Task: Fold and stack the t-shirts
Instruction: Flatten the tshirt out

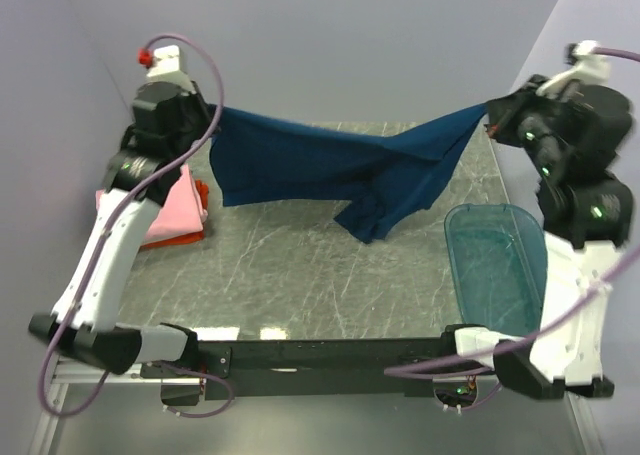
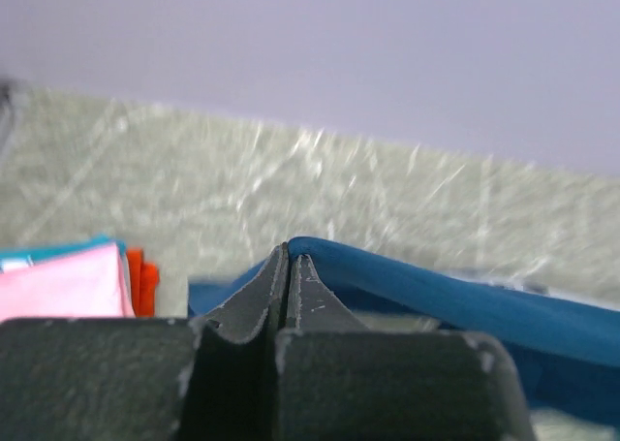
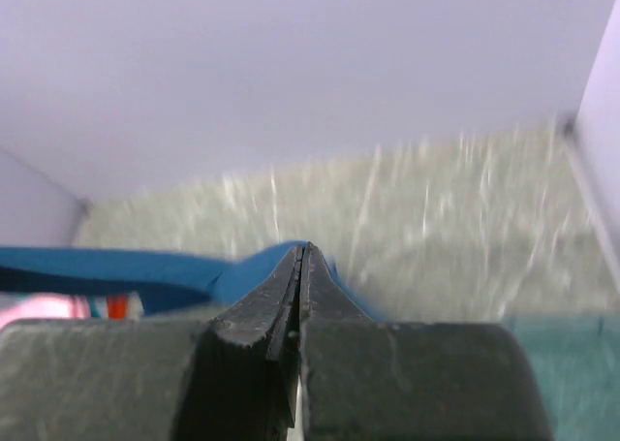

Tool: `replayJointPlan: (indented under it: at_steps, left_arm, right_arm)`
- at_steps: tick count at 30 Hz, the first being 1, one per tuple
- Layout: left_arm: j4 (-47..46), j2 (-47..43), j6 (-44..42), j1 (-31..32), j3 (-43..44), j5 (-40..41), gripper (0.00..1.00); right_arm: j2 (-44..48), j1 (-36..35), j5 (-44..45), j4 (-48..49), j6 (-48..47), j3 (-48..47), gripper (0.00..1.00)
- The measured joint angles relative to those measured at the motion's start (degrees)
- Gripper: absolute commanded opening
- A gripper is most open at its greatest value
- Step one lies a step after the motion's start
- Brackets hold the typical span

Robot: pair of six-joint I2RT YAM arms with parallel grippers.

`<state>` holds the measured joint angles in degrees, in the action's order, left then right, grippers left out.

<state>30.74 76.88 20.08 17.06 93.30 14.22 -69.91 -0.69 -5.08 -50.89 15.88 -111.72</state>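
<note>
A dark navy-blue t-shirt (image 1: 330, 170) hangs stretched in the air between both arms, its lower part drooping to the table. My left gripper (image 1: 213, 115) is shut on its left end; in the left wrist view the closed gripper (image 2: 289, 252) pinches the blue cloth (image 2: 455, 300). My right gripper (image 1: 484, 115) is shut on its right end; in the right wrist view the closed gripper (image 3: 306, 252) pinches the blue cloth (image 3: 145, 267). A folded pink t-shirt (image 1: 165, 210) lies on an orange one (image 1: 201, 190) at the table's left edge, with a teal one (image 2: 58, 251) between them.
A translucent teal plastic tub (image 1: 497, 260) stands at the right of the grey marbled table (image 1: 300, 275). Lilac walls (image 1: 340, 35) close the back and both sides. The arms' black base rail (image 1: 320, 355) runs along the near edge.
</note>
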Motion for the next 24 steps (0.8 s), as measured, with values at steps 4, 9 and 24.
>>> replayJointPlan:
  at_steps: [4, 9, 24]
  left_arm:
    - [-1.4, -6.8, -1.4, 0.0, 1.4, -0.1, 0.00]
    - [-3.9, -10.1, -2.4, 0.0, 6.3, -2.4, 0.00]
    - [-6.9, 16.3, -4.0, -2.6, 14.6, -9.4, 0.00]
  right_arm:
    - [3.5, 0.0, 1.3, 1.1, -0.7, -7.3, 0.00]
    - [3.7, 0.0, 1.3, 3.8, -0.8, -15.8, 0.00]
    - [-26.0, 1.8, -1.1, 11.0, -1.2, -16.6, 0.00]
